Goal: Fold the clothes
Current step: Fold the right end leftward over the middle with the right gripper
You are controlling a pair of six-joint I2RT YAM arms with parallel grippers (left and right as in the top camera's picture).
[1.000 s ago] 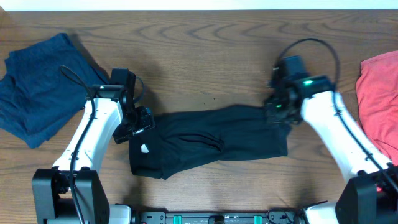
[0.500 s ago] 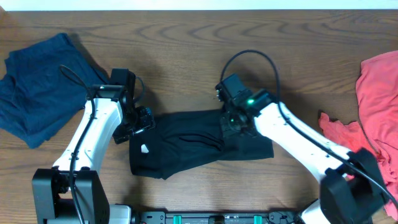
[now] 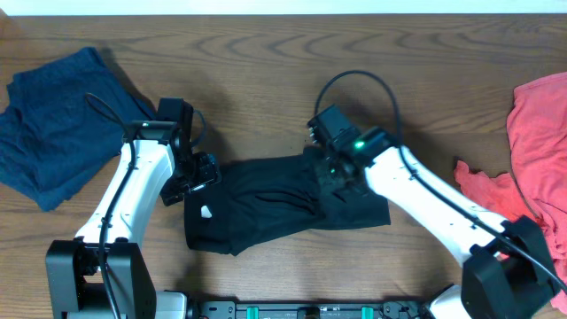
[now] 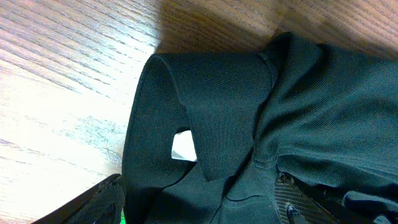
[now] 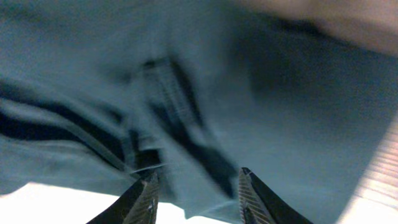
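Note:
The black collared shirt (image 3: 266,208) lies crumpled at the table's front centre, with a small white logo (image 3: 206,212) near its left end. Its right part is folded over toward the middle. My left gripper (image 3: 200,174) hovers above the shirt's left end. In the left wrist view its fingers (image 4: 199,202) are spread wide, with the collar (image 4: 211,106) and a white tag (image 4: 183,147) between and ahead of them. My right gripper (image 3: 326,170) is over the shirt's middle. In the right wrist view its fingers (image 5: 196,186) are apart, just above blurred dark fabric (image 5: 205,81).
A navy blue garment (image 3: 53,124) lies heaped at the far left. A coral-red garment (image 3: 540,142) lies at the right edge, with a flap (image 3: 483,186) reaching toward the centre. Bare wooden table (image 3: 266,71) shows behind the shirt.
My right gripper carried the shirt's right end leftward over the middle, so the shirt is shorter. It is moving now. The left arm has not moved.

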